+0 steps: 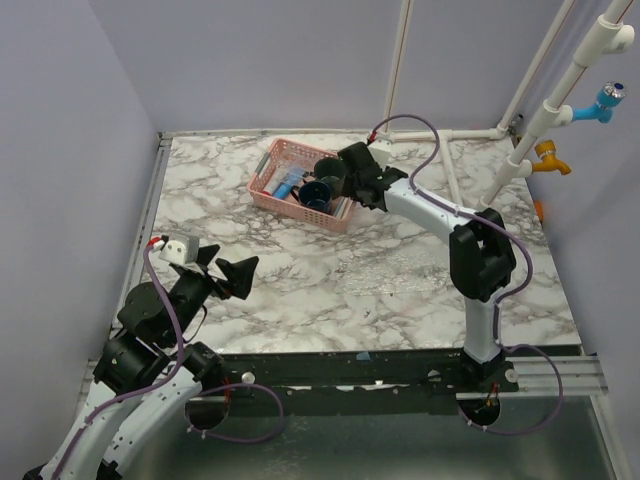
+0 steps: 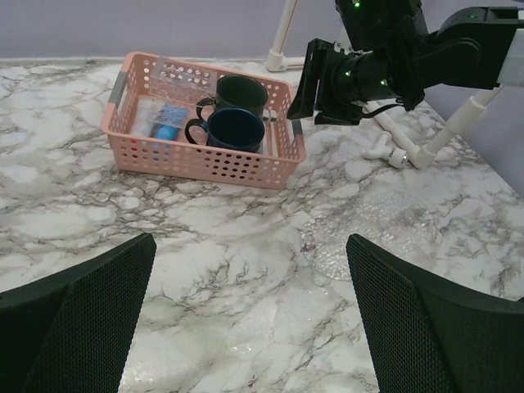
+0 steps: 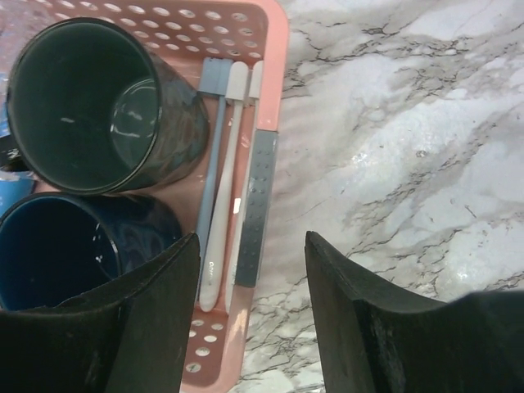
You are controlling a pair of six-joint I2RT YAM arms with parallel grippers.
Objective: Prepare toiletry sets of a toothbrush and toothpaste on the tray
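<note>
The pink lattice basket (image 1: pixel 275 165) holds a dark green mug (image 3: pixel 90 106), a navy mug (image 3: pixel 65 254) and small blue tubes (image 2: pixel 168 123). The light-blue toothbrush (image 3: pixel 211 155) lies along the basket's right wall beside a white toothbrush (image 3: pixel 225 196). My right gripper (image 3: pixel 252 246) hangs open over that end. Its jaws straddle the basket wall and a grey strip (image 3: pixel 255 205), with nothing held. The clear tray (image 1: pixel 385 282) lies flat on the marble, right of centre. My left gripper (image 2: pixel 250 246) is wide open above bare marble at the near left, far from the basket.
White pipes (image 1: pixel 545 100) with a blue and an orange tap run along the back right. The right arm (image 1: pixel 480 255) reaches across the table's right side over the tray. Grey walls close in the left and back.
</note>
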